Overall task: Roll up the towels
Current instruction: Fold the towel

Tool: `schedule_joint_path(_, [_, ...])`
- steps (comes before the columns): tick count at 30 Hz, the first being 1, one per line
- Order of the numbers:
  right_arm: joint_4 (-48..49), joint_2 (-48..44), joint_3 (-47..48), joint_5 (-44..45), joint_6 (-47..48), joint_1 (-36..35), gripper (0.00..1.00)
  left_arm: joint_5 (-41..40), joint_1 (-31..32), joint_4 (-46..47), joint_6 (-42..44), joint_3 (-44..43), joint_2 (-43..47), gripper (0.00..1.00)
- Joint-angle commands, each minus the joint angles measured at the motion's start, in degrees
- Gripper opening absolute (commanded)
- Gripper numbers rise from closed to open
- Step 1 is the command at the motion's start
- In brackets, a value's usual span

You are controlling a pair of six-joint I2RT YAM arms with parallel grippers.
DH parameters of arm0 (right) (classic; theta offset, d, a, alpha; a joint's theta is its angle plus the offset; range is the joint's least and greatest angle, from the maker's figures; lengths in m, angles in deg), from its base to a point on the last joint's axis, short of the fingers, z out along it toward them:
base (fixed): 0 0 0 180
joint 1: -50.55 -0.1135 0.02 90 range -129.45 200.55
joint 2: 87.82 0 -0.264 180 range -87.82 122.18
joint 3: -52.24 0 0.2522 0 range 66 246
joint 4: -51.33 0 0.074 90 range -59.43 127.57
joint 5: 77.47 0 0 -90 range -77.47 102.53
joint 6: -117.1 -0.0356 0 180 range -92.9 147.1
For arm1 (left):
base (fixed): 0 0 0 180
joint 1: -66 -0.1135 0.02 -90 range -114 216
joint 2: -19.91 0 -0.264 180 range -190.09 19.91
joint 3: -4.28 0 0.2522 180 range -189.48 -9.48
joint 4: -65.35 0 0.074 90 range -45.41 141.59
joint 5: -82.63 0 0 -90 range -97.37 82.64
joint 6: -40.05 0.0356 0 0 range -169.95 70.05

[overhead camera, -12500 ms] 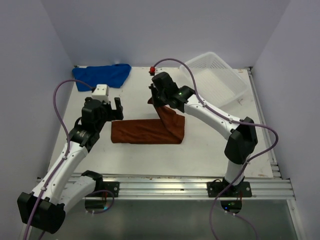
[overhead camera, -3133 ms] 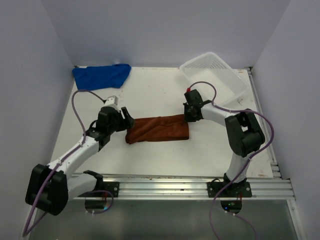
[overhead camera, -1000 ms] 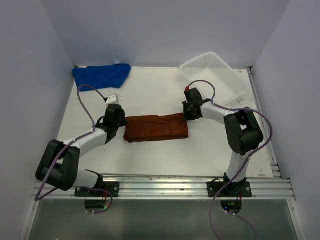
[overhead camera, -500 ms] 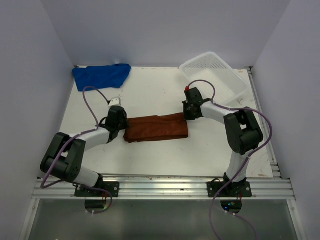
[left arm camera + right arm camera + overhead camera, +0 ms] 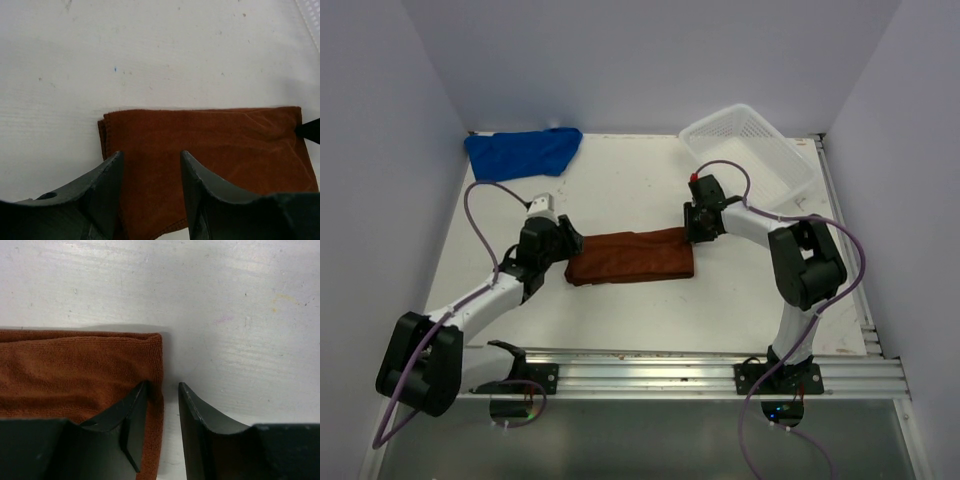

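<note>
One brown towel (image 5: 632,257), one blue towel (image 5: 523,150), one basket (image 5: 760,160).

Beyond the rust-brown towel (image 5: 632,257), toward the back wall, a broad stretch of bare desk (image 5: 620,190) gives open passage. Back-left of the towel, the blue towel (image 5: 523,150) fills the corner. Back-right of it, the white mesh basket (image 5: 750,150) stands with raised walls. The left end effector (image 5: 570,243) blocks the towel's left end and the right end effector (image 5: 692,228) blocks its right end. On the towel's near side, bare desk runs to the metal rail (image 5: 650,365).
</note>
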Motion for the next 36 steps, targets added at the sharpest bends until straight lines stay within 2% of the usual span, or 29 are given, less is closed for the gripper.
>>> schedule_joint_path(1, [-2.7,-4.0,0.7,-1.4,0.6,0.0,0.36,5.8,-0.1,-1.5,-2.4,4.4,2.6,0.52])
schedule_joint_path(3, [-2.7,-5.6,-0.3,-1.4,0.6,-0.1,0.38,8.2,-0.1,-0.7,-3.0,6.9,3.7,0.5])
schedule_joint_path(8, [-3.1,-8.5,-3.2,-1.4,-0.5,-0.1,0.39,10.4,0.0,0.4,-3.2,10.0,4.7,0.35])
schedule_joint_path(15, [-2.8,-12.9,-7.0,-3.2,-1.8,-0.9,0.4,10.2,0.1,1.4,-2.9,11.9,4.0,0.34])
schedule_joint_path(18, [-3.0,-14.5,-8.6,-2.9,-1.8,-1.6,0.4,9.9,0.0,1.9,-2.6,11.7,2.7,0.29])
schedule_joint_path(22, [-3.6,-16.2,-10.2,-2.2,-1.7,-1.7,0.4,10.1,0.0,1.0,-2.7,11.2,3.4,0.14])
schedule_joint_path(24, [-3.4,-16.5,-11.2,-2.2,-1.6,-1.7,0.4,9.8,0.0,0.3,-2.5,11.2,4.6,0.1])
schedule_joint_path(25, [-3.4,-16.8,-11.5,-2.1,-1.6,-1.7,0.4,9.0,0.0,-0.1,-2.3,11.1,4.7,0.03])
schedule_joint_path(26, [-3.3,-16.9,-12.0,-2.2,-1.7,-1.7,0.4,8.8,0.0,-0.3,-2.2,11.1,4.9,0.0])
schedule_joint_path(36, [2.1,-19.1,-16.3,-7.9,-6.6,-2.4,0.41,8.8,0.0,-0.7,-2.6,13.5,3.6,0.0])
